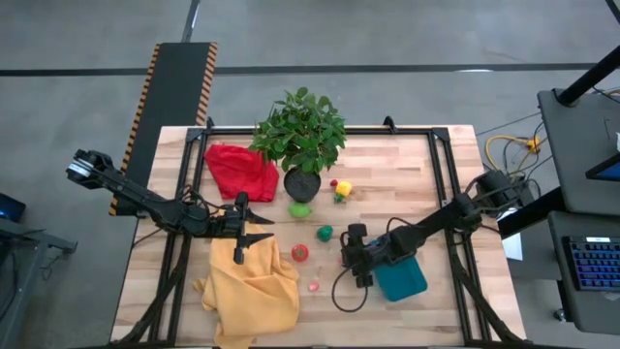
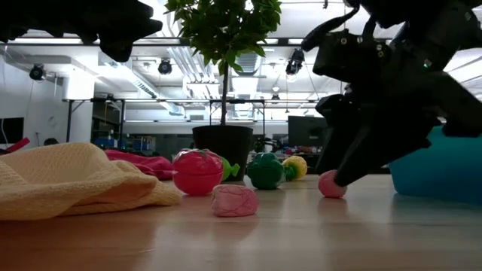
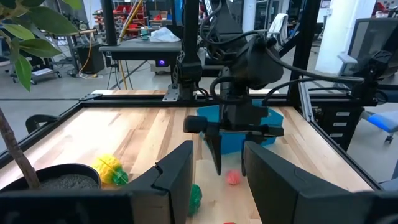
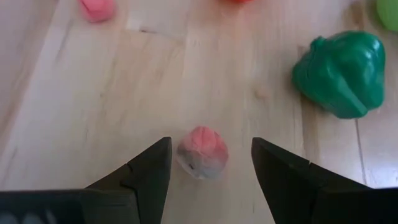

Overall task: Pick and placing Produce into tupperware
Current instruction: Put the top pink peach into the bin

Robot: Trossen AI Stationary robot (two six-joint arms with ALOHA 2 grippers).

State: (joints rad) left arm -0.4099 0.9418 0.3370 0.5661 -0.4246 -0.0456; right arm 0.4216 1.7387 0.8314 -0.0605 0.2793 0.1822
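Note:
My right gripper [image 4: 211,163] stands open and tipped down at the table, one finger on each side of a small pink produce piece [image 4: 202,151] that lies on the wood; I see no touch. The teal tupperware [image 1: 402,276] stands just behind this gripper, toward the table's right. The other produce lies on the table: a green pepper [image 4: 341,74], a red piece [image 1: 300,252], another pink piece [image 1: 314,286], a light green piece [image 1: 300,208] and a yellow one [image 1: 343,189]. My left gripper [image 1: 256,231] hangs open and level over the yellow cloth's far edge, holding nothing.
A potted plant [image 1: 300,136] stands at the far middle, with a red cloth [image 1: 240,170] to its left. A crumpled yellow cloth [image 1: 252,291] covers the near left. A black cable [image 1: 349,291] loops on the wood by the right gripper. Bare wood lies near the front edge.

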